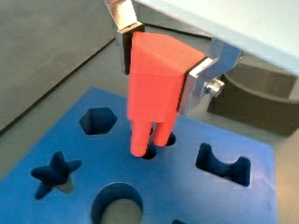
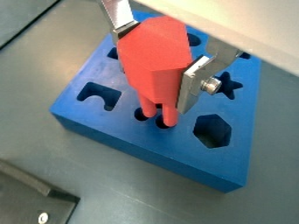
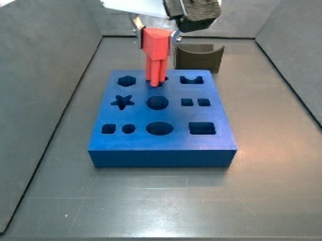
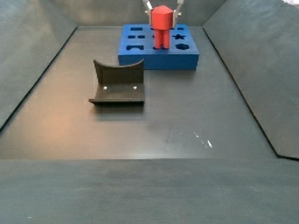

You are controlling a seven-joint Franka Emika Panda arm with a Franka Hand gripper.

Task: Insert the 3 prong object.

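Observation:
My gripper (image 1: pixel 163 74) is shut on the 3 prong object (image 1: pixel 156 83), a bright red blocky peg with parallel prongs pointing down. It also shows in a wrist view (image 2: pixel 149 66). The prong tips are just above small round holes in the top of the blue block (image 1: pixel 82 188), which also shows in a wrist view (image 2: pixel 117 131). In a side view the red peg (image 3: pixel 156 52) stands upright over the blue block (image 3: pixel 164 141), near its far edge, with my gripper (image 3: pixel 158 31) above it. Another side view shows the peg (image 4: pixel 162 22) over the block (image 4: pixel 162 54) at the far end.
The blue block has several shaped holes: a star (image 1: pixel 52 172), a hexagon (image 1: pixel 97 121), an oval (image 1: pixel 117 203). A dark grey curved piece (image 4: pixel 117 83) lies on the floor beside the block; it also shows behind the block in a side view (image 3: pixel 199 58). Grey walls enclose the floor.

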